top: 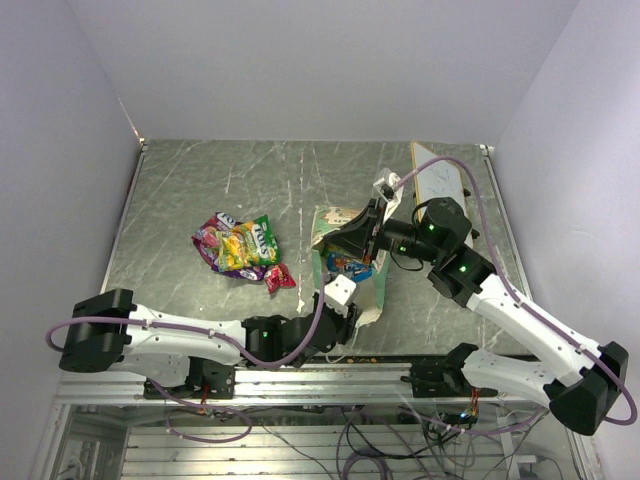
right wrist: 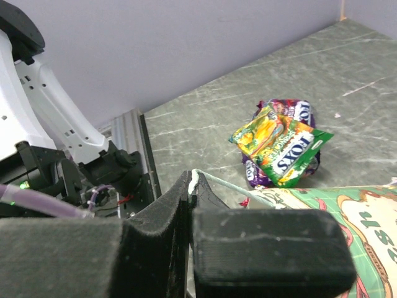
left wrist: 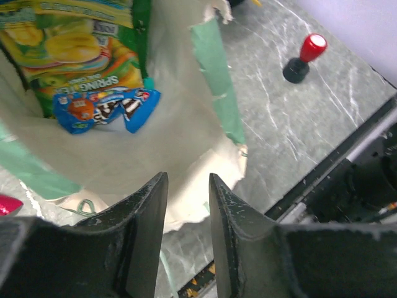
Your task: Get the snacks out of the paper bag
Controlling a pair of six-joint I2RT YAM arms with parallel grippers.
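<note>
Left end effector [left wrist: 187, 181], narrowly open and empty, hovers at the paper bag [left wrist: 180, 118] mouth above snacks [left wrist: 105, 108]; right end effector [right wrist: 191, 184] pinches its string handle [right wrist: 218, 182].

Soft, even light leaves faint shadows on the surface [top: 200, 190]. Close fingers [left wrist: 146, 242] look blurred.

We list one left arm [top: 190, 335], lying low along the near edge and bent inward, its left gripper [left wrist: 188, 181] with jaws narrowly parted. We list one right arm [top: 520, 310], reaching in from the right, its right gripper [right wrist: 191, 181] pressed closed on the paper bag's string handle [right wrist: 223, 183].
</note>
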